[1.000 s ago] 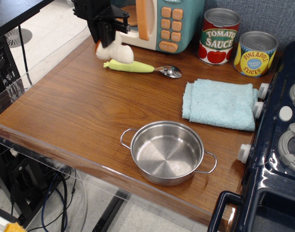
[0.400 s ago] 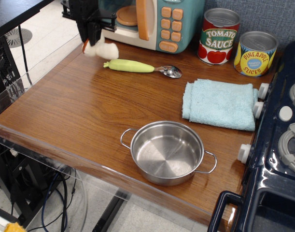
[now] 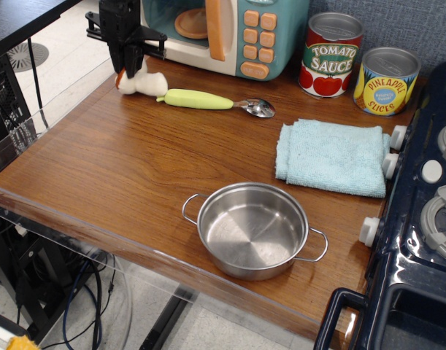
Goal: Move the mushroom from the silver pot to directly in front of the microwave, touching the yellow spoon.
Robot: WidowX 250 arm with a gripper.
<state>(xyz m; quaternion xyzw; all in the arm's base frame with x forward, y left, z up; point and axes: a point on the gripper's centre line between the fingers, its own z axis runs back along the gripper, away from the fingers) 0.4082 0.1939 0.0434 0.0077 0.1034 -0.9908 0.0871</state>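
Single view, from above the near edge of the wooden counter

- Shallow shiny steel pot with two wire loop handles sits near centre, empty; so the lift-out is done
- Plush mushroom, cream-white stem and reddish-brown cap, lies on the wood at far left, just in front of the left end of the cream-and-teal toy microwave with orange handle and buttons
- Black gripper stands directly over the mushroom's left end, fingers coming down onto it; whether it is clamped on the toy or already let go I cannot tell
- Toy spoon with pale yellow-green handle and small metal bowl lies left–right in front of the microwave, handle end to the left
- Mushroom's stem end meets or all but meets the spoon's handle tip; true contact too fine to call

Judgement: placement looks essentially made; what is left is release, retreat, and confirming contact

Orientation: mushroom's long axis runs roughly left–right, cap to the left under the gripper, stem pointing right toward the spoon
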